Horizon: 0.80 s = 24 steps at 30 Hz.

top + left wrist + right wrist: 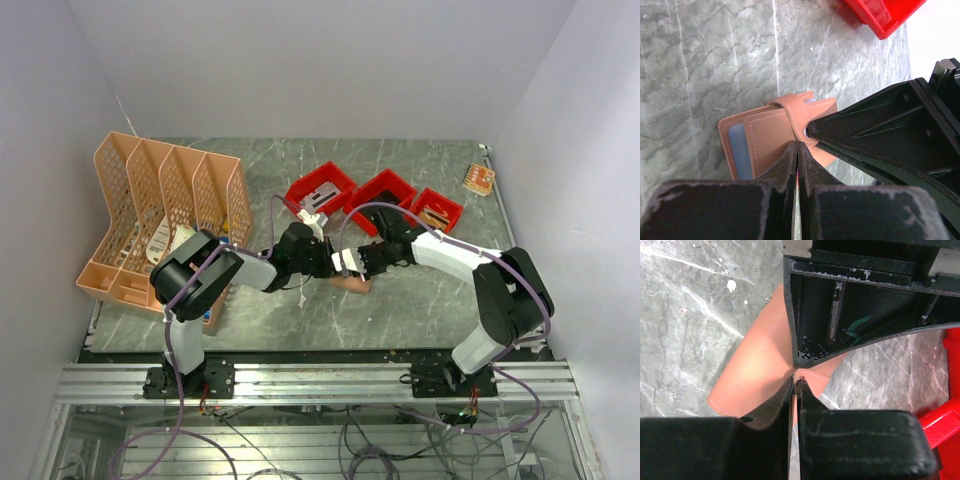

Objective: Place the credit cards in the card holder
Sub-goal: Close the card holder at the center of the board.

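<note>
From above, the holder (353, 285) is lying about mid-table (420, 320), a bit toward the near edge. Only a tan strip is peeking out under the left claw (322, 262) and right claw (350, 268), which are meeting nose to nose over it, so its long axis is hard to read here.

The left wrist view is showing it folded shut, long axis running across the picture. A strap (792, 107) is wrapping over its far edge to a snap, and a blue card (737, 150) is peeking from its left end. The left fingers are pressing together at its near edge, and a red bin (880, 15) is sitting beyond.

The right wrist view is catching mostly plain tan cover, with the right fingers pressing together at the strap's end. The right claw is nipping leather; whether the left claw is too, I can't tell.
</note>
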### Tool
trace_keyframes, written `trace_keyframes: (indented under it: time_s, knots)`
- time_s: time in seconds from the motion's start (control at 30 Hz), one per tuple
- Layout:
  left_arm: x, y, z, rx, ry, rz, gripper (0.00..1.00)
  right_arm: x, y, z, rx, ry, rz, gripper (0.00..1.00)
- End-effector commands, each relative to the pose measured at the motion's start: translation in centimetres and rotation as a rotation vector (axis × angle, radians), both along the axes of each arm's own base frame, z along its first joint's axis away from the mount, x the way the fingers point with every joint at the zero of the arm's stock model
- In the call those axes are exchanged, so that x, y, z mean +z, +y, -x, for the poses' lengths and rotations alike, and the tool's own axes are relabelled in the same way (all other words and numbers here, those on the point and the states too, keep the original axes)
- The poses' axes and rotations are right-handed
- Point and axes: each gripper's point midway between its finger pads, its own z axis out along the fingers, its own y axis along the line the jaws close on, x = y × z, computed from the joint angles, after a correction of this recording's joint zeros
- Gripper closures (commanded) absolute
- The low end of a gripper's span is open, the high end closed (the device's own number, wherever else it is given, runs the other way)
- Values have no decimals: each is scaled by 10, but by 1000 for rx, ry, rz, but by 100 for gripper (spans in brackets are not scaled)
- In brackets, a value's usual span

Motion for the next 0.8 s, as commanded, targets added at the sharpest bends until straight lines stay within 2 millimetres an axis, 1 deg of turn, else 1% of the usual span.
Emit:
trace_keyframes:
  time_s: [0.0,0.77]
  knots:
    - [-29,14,4,19,41,-70,93,-23,-18,52,3,206,85,95]
    - [-33,14,4,19,46,-76,93,-22,-19,52,-2,197,88,94]
